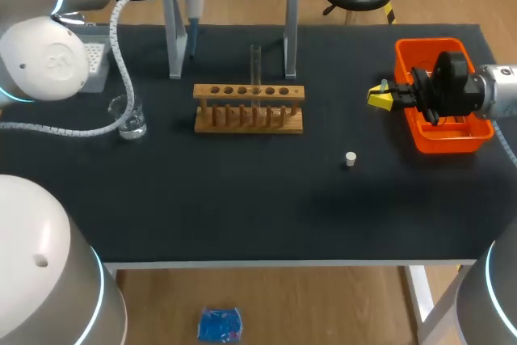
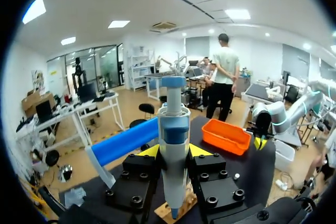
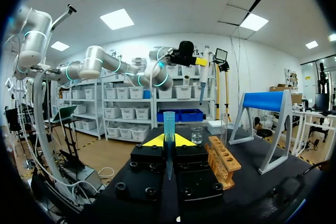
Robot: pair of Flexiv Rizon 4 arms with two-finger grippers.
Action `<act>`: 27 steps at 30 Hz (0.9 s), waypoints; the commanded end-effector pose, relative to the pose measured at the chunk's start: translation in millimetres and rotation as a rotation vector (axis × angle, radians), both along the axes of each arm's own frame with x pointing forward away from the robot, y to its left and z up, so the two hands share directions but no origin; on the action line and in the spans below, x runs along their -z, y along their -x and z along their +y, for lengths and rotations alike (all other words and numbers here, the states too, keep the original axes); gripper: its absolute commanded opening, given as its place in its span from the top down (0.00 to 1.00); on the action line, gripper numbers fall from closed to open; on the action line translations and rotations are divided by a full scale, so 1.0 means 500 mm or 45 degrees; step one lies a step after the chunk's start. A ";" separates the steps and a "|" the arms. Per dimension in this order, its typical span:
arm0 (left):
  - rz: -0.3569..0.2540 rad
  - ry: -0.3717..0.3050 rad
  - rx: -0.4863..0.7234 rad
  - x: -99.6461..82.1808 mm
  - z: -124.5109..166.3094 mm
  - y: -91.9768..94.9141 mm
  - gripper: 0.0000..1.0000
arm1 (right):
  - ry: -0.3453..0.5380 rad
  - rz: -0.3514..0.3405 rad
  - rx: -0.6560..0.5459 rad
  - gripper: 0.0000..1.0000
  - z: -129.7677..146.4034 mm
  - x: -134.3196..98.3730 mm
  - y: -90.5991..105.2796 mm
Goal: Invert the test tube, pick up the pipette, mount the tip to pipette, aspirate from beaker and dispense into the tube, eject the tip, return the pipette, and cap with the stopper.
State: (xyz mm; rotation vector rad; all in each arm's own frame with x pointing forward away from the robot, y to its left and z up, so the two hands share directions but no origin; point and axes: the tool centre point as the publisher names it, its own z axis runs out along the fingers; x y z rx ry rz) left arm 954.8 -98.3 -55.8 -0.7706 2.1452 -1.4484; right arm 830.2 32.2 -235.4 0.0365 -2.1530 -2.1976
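While left gripper clamps the pipette, right gripper pinches a tip

Test tube upright in rack — seemingly empty; stopper nearby.

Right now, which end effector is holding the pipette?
The left end effector, shut on the blue-and-white pipette; the right end effector grips only a blue pipette tip.
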 end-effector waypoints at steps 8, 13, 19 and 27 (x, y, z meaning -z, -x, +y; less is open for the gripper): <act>-0.140 0.078 0.524 -0.115 -0.100 0.107 1.00 | 0.000 0.000 -0.002 1.00 -0.002 0.001 -0.001; -0.158 0.122 0.675 -0.135 -0.146 0.149 1.00 | 0.000 0.000 -0.002 1.00 -0.002 0.001 -0.001; -0.152 0.138 0.794 -0.144 -0.185 0.181 1.00 | 0.000 0.000 -0.002 1.00 -0.002 0.001 -0.001; -0.115 0.207 0.885 -0.134 -0.236 0.224 1.00 | 0.000 0.000 -0.002 1.00 -0.002 0.001 -0.001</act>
